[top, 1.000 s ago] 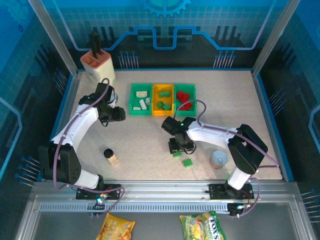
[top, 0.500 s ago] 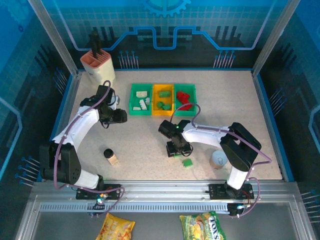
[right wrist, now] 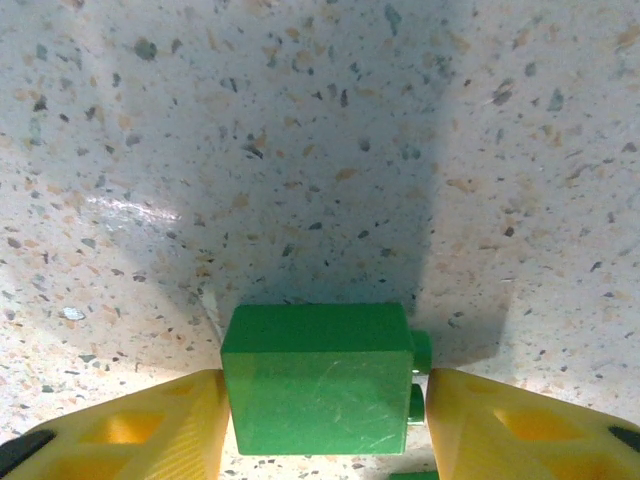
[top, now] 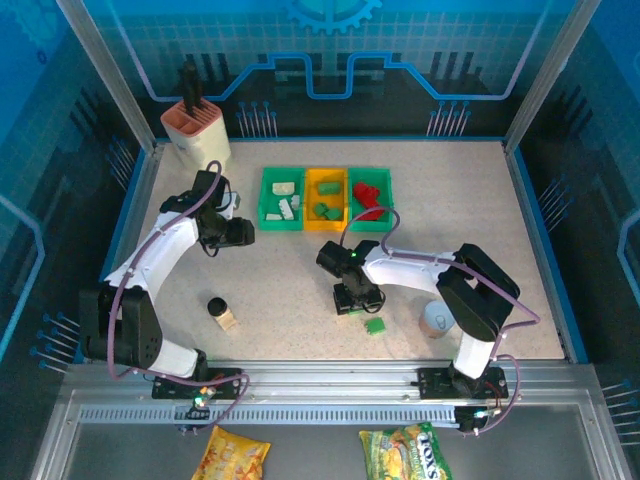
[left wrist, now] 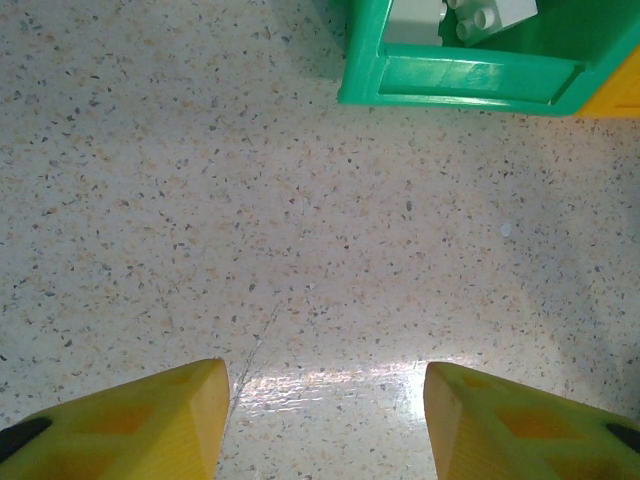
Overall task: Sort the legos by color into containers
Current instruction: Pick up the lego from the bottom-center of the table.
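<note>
Nearest the bases, a loose green brick (top: 375, 324) lies well on the near side of the orange-yellow bin (top: 327, 227), close to a grey cup (top: 437, 318), and looks like a later pick. A little closer to that bin, the right gripper (top: 350, 302) is down at the table. Its yellow fingers (right wrist: 130, 430) are closing on a second green brick (right wrist: 318, 378), left pad by the flat side and right pad by the studs, so it reads as straddling, not yet clamped. Can't tell if the brick is off the surface yet. Judgement: the step in hand is gripping this brick for the orange-yellow bin, which already holds green pieces (top: 325, 209). Stud-side contact is likely a weak grip, so the lift should go straight up and slow, watching that the brick doesn't twist. It should clear the bin's near wall before crossing it, then release low over the bin's middle so nothing bounces into a neighbouring bin. A green sliver at the bottom edge of the right wrist view sits right by the fingers. Can't tell what it is, but best not to drag it. The left gripper (left wrist: 325, 380) hangs left of the orange-yellow bin over bare table, fingers apart, nothing between them. It sits just short of the left green bin (left wrist: 460, 80), which holds cream bricks (left wrist: 480, 12), and looks clear of the right arm's route. Right of the orange-yellow bin, the right green bin (top: 371, 172) holds red bricks (top: 366, 192).
</note>
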You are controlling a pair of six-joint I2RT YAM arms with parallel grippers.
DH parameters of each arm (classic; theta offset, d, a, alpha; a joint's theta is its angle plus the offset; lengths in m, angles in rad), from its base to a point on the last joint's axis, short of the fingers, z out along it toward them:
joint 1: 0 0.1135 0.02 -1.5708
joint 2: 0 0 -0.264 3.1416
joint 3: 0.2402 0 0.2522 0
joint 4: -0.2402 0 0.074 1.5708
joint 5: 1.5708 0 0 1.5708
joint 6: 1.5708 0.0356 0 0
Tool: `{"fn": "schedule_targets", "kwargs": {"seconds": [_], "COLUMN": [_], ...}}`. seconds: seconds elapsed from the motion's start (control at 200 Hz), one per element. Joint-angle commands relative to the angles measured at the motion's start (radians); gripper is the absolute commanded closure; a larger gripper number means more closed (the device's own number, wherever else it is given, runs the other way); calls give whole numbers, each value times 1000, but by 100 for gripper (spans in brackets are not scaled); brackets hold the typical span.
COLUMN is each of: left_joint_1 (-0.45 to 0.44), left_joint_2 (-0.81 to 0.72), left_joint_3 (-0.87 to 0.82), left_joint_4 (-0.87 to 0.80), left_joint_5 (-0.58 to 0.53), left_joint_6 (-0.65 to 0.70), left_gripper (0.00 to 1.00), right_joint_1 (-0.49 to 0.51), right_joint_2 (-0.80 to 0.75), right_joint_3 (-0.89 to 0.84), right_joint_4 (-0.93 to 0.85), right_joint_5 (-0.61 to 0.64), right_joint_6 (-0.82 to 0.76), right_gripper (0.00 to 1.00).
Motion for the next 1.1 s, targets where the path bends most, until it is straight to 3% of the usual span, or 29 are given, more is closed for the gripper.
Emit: {"fn": "schedule_targets", "kwargs": {"seconds": [0.0,0.605,1.091], "left_joint_1": [9,9,12], "left_joint_2": [12,14,1], "left_joint_3": [-5,0,2], "left_joint_4": [4,2,2], "left_joint_5": [28,29,38], "left_joint_6": [16,19,17], "left_gripper": [45,46,46], "right_joint_1": [11,6,-79], "right_joint_2": [20,29,135], "right_joint_3": [1,117,451], "right_joint_4": [-12,-88,-171], "right_joint_5": [15,56,89], "right_joint_6": [-3,-45,-157], "right_gripper": [46,52,51]}}
